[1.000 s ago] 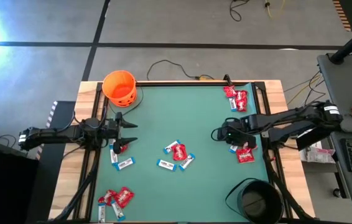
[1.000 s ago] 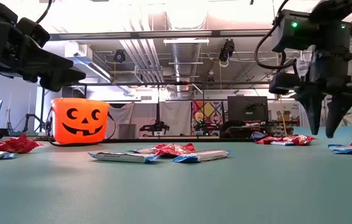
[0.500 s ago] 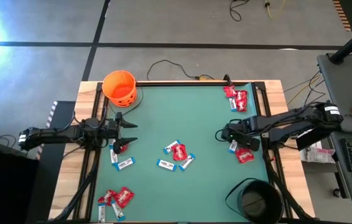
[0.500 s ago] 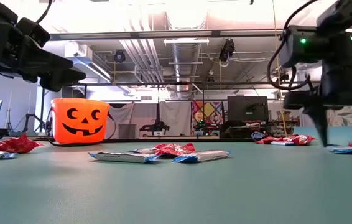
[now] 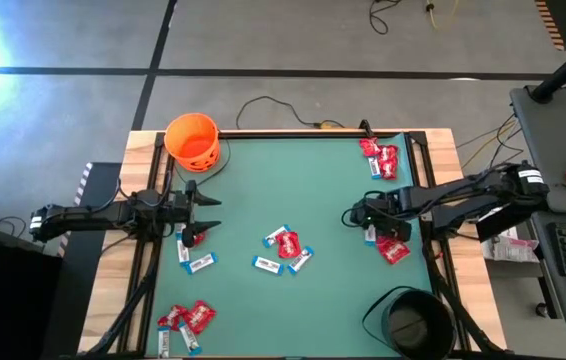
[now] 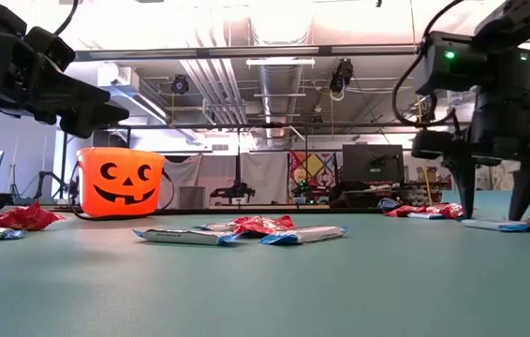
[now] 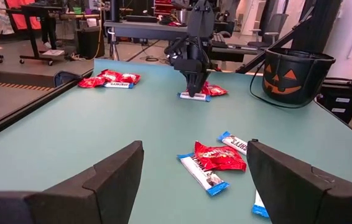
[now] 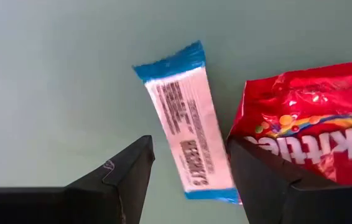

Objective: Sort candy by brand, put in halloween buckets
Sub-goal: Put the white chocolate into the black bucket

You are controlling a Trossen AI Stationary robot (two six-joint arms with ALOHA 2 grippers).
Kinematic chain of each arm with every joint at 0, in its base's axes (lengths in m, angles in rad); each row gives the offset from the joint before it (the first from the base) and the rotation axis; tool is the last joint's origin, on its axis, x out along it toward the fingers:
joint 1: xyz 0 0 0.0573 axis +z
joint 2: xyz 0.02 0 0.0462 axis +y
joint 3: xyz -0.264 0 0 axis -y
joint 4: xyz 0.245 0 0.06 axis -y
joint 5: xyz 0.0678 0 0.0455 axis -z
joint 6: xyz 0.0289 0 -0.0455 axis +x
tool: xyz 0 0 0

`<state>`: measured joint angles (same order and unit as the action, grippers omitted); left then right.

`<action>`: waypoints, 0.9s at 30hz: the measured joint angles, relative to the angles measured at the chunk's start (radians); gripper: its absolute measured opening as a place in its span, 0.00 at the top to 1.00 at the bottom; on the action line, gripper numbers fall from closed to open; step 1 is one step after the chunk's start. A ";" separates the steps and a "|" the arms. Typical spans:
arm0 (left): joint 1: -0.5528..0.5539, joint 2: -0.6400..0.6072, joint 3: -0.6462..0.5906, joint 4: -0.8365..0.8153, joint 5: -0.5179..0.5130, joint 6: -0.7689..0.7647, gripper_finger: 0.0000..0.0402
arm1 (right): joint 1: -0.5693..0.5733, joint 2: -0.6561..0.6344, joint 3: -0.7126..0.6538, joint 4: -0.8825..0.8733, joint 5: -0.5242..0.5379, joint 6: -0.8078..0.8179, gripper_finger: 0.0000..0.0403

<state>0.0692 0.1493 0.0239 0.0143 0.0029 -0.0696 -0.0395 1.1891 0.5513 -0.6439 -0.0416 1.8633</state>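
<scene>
Sorting looks barely begun; nearly all the candy lies loose on the green table (image 5: 263, 180). Taking the orange bucket (image 5: 193, 140) at the table's far left corner as landmark: its inside shows no candy from above, though the bottom is hard to read. Just nearer than the bucket, along the left edge, the left gripper (image 5: 203, 214) hovers above the mat with fingers spread and nothing between them; a red packet and two blue bars (image 5: 199, 263) lie beside and under its tips. Well nearer than the bucket, at the front left corner, sits a heap of red packets and blue bars (image 5: 185, 319). Right of the bucket, about mid-table, is the centre cluster (image 5: 285, 248): one red packet ringed by blue bars. Far right of the bucket, level with it, a small red pile (image 5: 379, 158) rests against the back right edge. Nearer from that pile, the right gripper (image 5: 373, 226) stands low over a blue bar (image 8: 187, 138), fingers spread either side, not pinching it; a red packet (image 8: 313, 130) lies touching that bar. The black bucket (image 5: 413, 318) sits diagonally opposite the orange one, at the front right corner; its contents cannot be made out. By my reckoning every heap remains to be sorted, and this blue bar is the pick in hand.
</scene>
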 joint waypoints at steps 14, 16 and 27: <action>0.000 0.000 0.000 0.000 0.000 0.000 0.32 | 0.042 0.294 0.158 -0.025 -0.048 -0.152 0.50; 0.000 0.000 0.000 0.000 0.000 0.000 0.32 | 0.042 0.322 0.177 -0.035 -0.053 -0.175 0.50; 0.000 0.000 0.000 0.000 0.000 0.000 0.32 | 0.039 0.343 0.199 -0.076 -0.041 -0.208 0.51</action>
<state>0.0689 0.1493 0.0242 0.0143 0.0029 -0.0696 -0.0002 1.5319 0.7506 -0.7200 -0.0830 1.6556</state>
